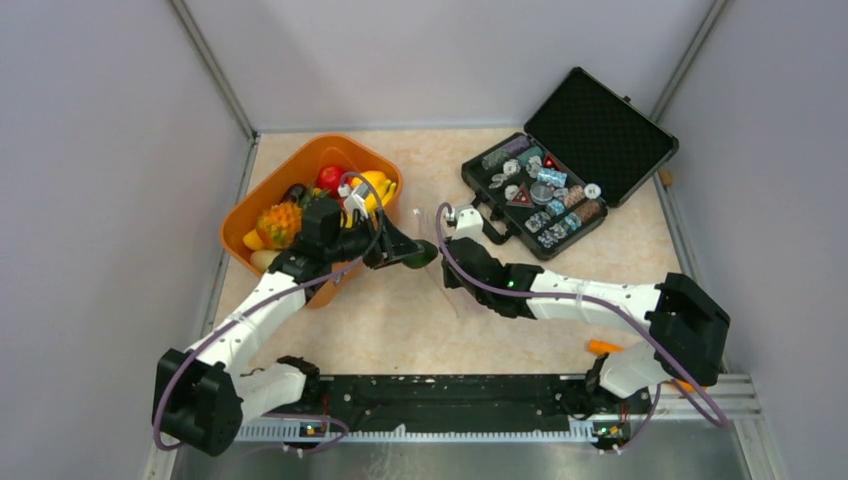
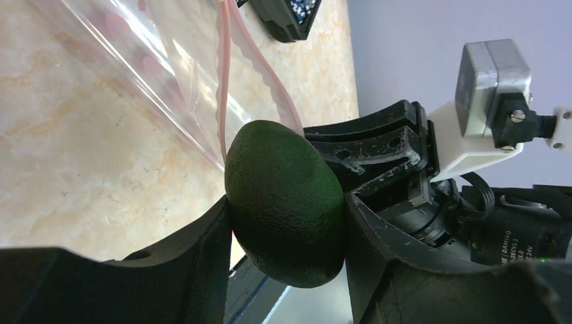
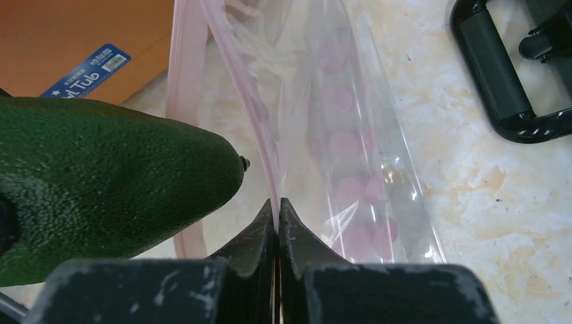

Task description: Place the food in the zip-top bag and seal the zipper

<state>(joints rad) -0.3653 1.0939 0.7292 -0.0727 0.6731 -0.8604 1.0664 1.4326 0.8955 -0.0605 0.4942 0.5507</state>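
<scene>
A blue sticker [image 3: 90,68] on the orange basket [image 3: 40,40] is printed with white lettering, read roughly as "Tulo", beside a barcode. On the black motor of the right arm, small white print is seen, with "DAMIAO" and "24V" made out.

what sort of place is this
Probably a robot test cell, not a kitchen: plain grey walls box in a table, two arms are bolted to a rail, and the food in the orange basket is toy.

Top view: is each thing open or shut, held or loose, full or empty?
zip-top bag: mouth open.
zipper: unsealed, strips apart.
right gripper: shut on the zipper.
left gripper: shut on the green fruit.
green fruit: held beside the zipper.
orange basket: holds food.
black case: lid open, tokens inside.
</scene>
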